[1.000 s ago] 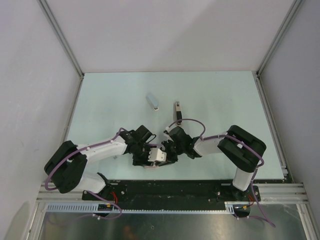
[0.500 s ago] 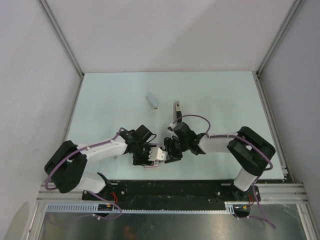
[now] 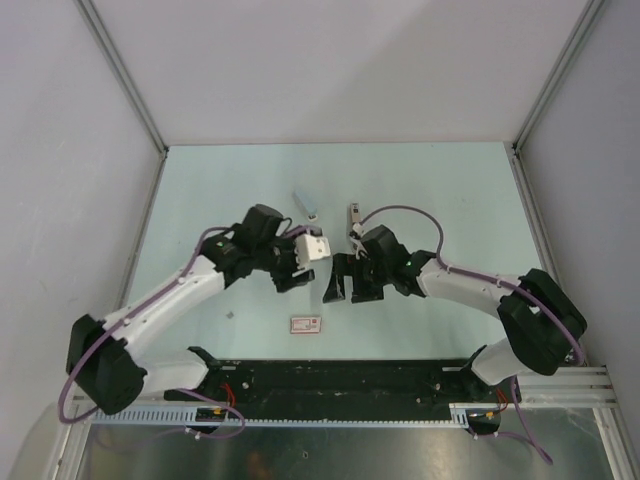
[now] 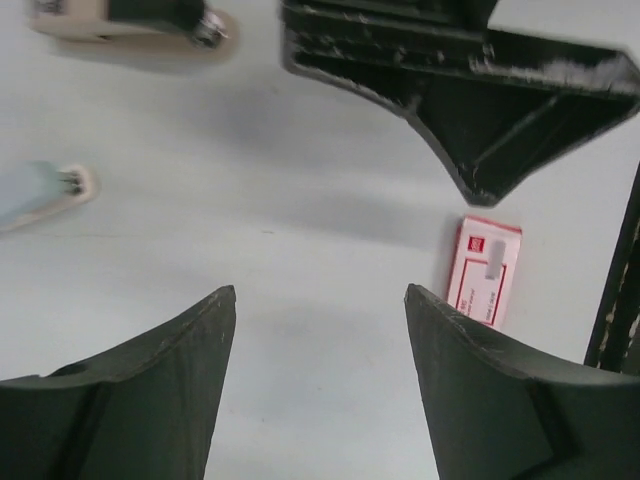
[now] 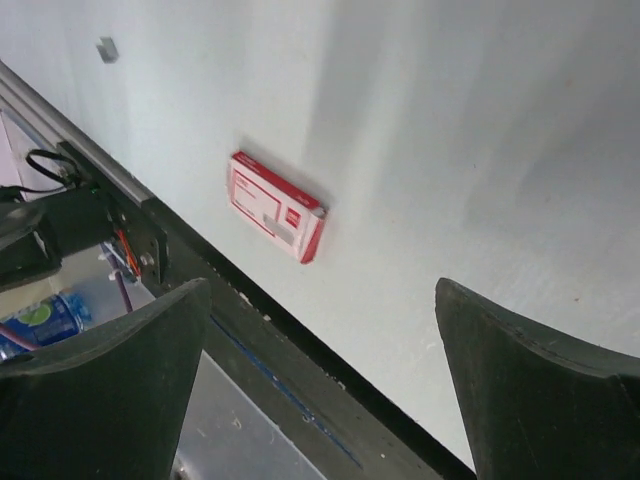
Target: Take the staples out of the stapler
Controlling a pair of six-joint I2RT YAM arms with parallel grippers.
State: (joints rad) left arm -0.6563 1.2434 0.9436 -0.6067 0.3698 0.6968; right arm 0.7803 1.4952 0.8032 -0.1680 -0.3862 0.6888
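L gripper (image 4: 318, 295): fingers spread wide, empty, above table (image 3: 450, 190). Pink-white box (image 3: 305, 323) lies flat nr table's front edge, btwn the two grippers, touching neither. R gripper (image 5: 322, 290): also spread wide, nothing held.

Box (image 3: 305, 323) on table (image 3: 450, 200) near front edge, left bar (image 3: 306, 204) and right bar (image 3: 354, 216) side by side behind
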